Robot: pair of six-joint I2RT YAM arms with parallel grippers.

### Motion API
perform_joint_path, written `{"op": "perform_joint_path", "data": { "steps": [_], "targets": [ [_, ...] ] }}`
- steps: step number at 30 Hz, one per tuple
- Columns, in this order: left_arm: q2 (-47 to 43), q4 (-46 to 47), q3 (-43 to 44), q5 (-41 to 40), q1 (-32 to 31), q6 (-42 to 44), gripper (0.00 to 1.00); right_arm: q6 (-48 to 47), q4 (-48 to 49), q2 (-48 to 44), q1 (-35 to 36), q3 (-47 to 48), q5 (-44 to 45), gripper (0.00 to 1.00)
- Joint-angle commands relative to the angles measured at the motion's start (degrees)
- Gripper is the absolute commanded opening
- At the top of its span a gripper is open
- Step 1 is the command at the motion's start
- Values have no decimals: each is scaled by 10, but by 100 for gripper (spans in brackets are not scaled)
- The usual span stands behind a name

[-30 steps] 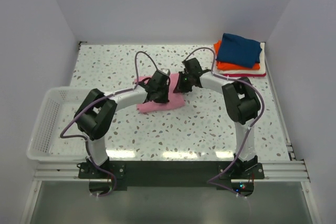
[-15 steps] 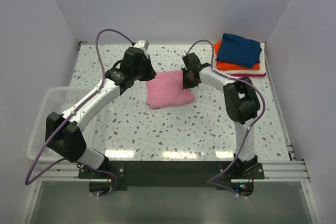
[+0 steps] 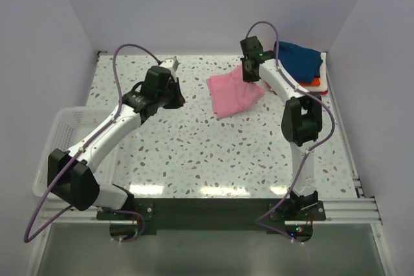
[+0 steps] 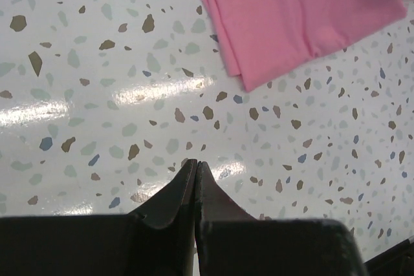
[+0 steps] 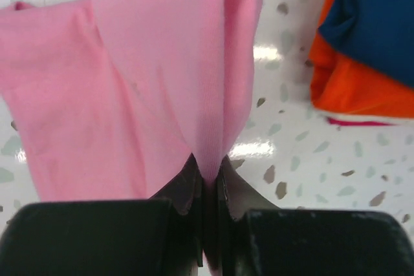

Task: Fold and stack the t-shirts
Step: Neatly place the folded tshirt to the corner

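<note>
Pink t-shirt (image 3: 234,92): folded, on the speckled table (image 3: 194,153), far right of centre, beside the stack, navy shirt (image 3: 294,61) atop orange shirt (image 3: 310,83). Right gripper (image 5: 207,167) clamps a bunched fold of the pink cloth. Left gripper (image 4: 195,167): fingers pressed together, over the table left of the shirt.

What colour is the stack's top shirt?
Navy blue; top shirt shows best in top external view.

The speckled table (image 3: 194,147) carries a folded shirt stack (image 3: 294,61) and a pink shirt (image 3: 234,94).
</note>
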Motion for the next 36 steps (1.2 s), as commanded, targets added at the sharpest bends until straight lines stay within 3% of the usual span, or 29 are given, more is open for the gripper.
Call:
{"op": "perform_joint_path", "data": {
  "steps": [1, 8, 12, 20, 36],
  "targets": [
    [-25, 0, -15, 22, 3, 24, 5, -67, -42, 19, -13, 115, 48, 0],
    [-23, 1, -38, 27, 4, 43, 5, -126, -60, 52, -39, 252, 34, 0],
    [-33, 14, -67, 13, 6, 46, 10, -169, -32, 51, -57, 270, 19, 0],
    [-28, 27, -90, 8, 13, 58, 11, -191, -24, 63, -88, 350, 11, 0],
    [-26, 26, -109, 24, 18, 62, 11, -205, 35, 32, -125, 391, 21, 0]
  ]
}}
